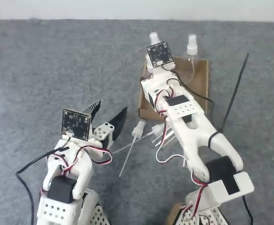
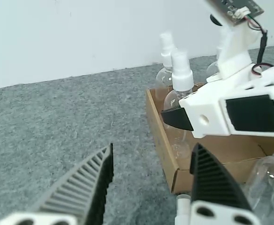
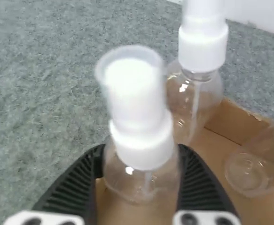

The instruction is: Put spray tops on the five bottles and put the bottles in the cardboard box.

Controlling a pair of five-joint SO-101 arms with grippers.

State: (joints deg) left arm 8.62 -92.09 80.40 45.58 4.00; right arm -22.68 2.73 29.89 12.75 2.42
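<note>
Cardboard box at the far side of the table – the right gripper clamps a clear bottle at its edge.
Its black fingers press both sides of the bottle, which stands upright with a white spray top on, just beside a second bottle, also capped, inside the box. Back near its own base the left gripper hangs partly open, grasping nothing – loose spray tops lie on the grey carpet between the arms.
</note>
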